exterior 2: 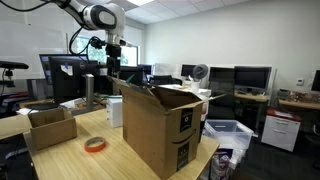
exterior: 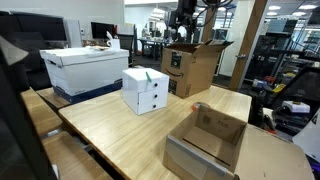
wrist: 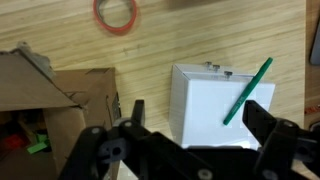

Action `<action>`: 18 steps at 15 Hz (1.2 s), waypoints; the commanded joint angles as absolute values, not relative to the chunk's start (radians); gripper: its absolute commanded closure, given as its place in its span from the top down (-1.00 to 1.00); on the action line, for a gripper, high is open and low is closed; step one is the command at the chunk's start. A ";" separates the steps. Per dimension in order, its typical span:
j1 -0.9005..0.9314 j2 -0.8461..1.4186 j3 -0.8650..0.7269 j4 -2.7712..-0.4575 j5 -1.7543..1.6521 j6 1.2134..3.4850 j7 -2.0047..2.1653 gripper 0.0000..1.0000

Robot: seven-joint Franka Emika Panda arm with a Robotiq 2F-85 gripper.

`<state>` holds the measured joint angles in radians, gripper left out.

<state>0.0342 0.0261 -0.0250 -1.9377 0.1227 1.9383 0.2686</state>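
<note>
My gripper (wrist: 197,118) is open and holds nothing; its two dark fingers (wrist: 258,114) spread wide in the wrist view. Well below it sits a small white box (wrist: 212,108) with a green marker (wrist: 247,92) lying slantwise on its top. In an exterior view the same white box (exterior: 145,92) stands on the wooden table (exterior: 110,130), with the green marker (exterior: 149,75) on it, and the gripper (exterior: 182,34) hangs high behind. The gripper (exterior 2: 113,62) is also seen up above the white box (exterior 2: 115,110).
A tall brown cardboard box (exterior 2: 160,125) with open flaps stands beside the white box. A red tape roll (wrist: 116,12) lies on the table. There is an open shallow carton (exterior: 205,140) at the table's near end, and a large white box (exterior: 85,68) at the side.
</note>
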 commanded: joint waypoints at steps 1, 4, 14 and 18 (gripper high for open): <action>0.030 -0.136 -0.005 -2.156 0.143 2.028 0.121 1.00; 0.036 -0.193 0.009 -2.251 0.111 2.044 0.096 1.00; 0.019 -0.239 0.134 -2.490 -0.167 2.283 0.559 1.00; 0.024 -0.210 0.126 -2.544 -0.136 2.333 0.598 1.00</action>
